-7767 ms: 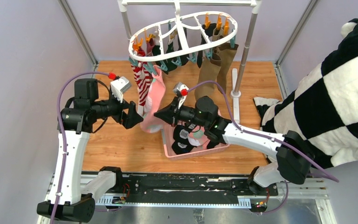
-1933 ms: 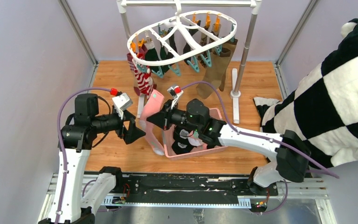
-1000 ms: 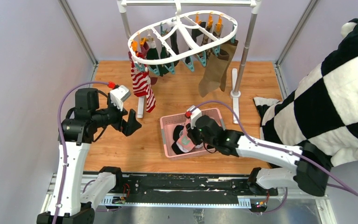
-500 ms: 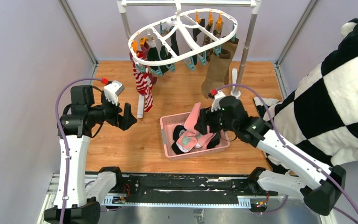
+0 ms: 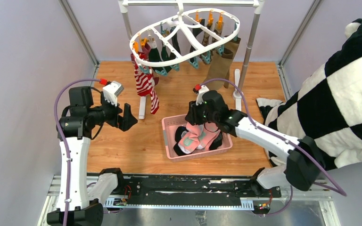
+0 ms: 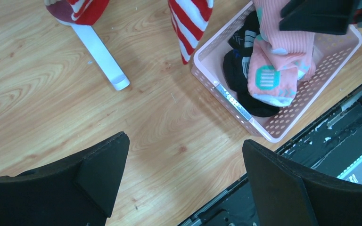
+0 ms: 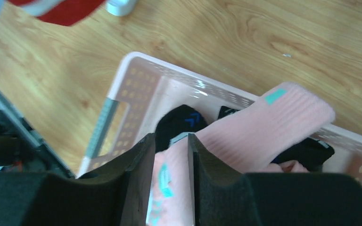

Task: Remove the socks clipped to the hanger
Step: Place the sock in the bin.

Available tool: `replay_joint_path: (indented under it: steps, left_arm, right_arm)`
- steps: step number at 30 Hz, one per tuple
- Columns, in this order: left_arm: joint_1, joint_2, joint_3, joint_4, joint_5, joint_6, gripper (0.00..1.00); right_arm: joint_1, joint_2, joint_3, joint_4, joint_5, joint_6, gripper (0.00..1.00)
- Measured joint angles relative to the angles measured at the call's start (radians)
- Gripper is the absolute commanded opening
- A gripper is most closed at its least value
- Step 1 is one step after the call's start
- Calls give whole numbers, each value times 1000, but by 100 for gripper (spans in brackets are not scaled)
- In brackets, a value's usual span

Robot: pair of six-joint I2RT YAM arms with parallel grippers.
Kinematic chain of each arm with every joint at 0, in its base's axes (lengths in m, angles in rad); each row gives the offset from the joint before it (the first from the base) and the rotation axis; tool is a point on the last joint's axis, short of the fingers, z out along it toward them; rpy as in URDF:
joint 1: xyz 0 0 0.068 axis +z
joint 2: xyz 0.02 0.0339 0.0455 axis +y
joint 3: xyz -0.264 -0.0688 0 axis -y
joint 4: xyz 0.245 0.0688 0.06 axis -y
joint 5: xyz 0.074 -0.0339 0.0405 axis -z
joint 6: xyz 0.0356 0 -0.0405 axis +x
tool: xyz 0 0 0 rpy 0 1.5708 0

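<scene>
left fingers (image 6: pixel 184 143): spread wide, empty
right fingers (image 7: pixel 169 141): narrowly parted, empty, over pink basket (image 5: pixel 195 155)
socks: clipped on hanger (image 5: pixel 185 26), 12 o'clock; striped sock (image 5: pixel 143 84) nearest
risk: hard tug swings hanger, clip holds, sock slips

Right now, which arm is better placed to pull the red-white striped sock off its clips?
Left. The left gripper is open near the striped sock; the right gripper hangs over the pink basket, farther from that sock.
</scene>
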Motion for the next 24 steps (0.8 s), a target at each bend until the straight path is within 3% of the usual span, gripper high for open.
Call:
replay_joint_path:
  steps: [5, 14, 19, 24]
  left_arm:
    - [9, -12, 0, 0, 0, 3, 100]
    - [10, -11, 0, 0, 18, 3, 100]
    - [10, -8, 0, 0, 24, 3, 100]
    - [10, -6, 0, 0, 30, 3, 100]
  right_arm:
    - [0, 91, 2, -9, 85, -24, 15]
    - [-59, 4, -204, -10, 233, 43, 7]
    - [-90, 80, -222, -4, 206, 111, 7]
    - [-97, 183, -221, 93, 58, 182, 9]
